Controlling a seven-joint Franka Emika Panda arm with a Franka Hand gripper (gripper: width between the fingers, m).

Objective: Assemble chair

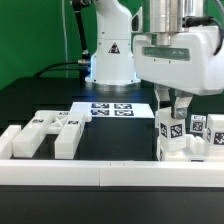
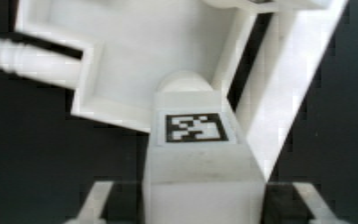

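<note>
Bare table (image 1: 118, 140) is lying open beside the chair parts (image 1: 198, 140) crowding the front rail (image 1: 100, 172) at the exterior view's right; the arm is reaching straight down, its gripper (image 1: 177, 110) pinching a tagged piece (image 1: 170, 136) tightly.

The black table (image 1: 110, 145) carries everything. At its back stands the arm's white base (image 1: 110, 65), and just in front of that base the marker board (image 1: 112, 108) lies flat. Toward the exterior view's left lie blocky white chair parts (image 1: 55, 132), tags up, near a short white rail (image 1: 10, 142). A long white rail (image 1: 100, 175) runs along the front edge. At the exterior view's right a tagged chair block (image 1: 170, 138) stands upright just behind it, with more tagged blocks (image 1: 202, 130) just beside
</note>
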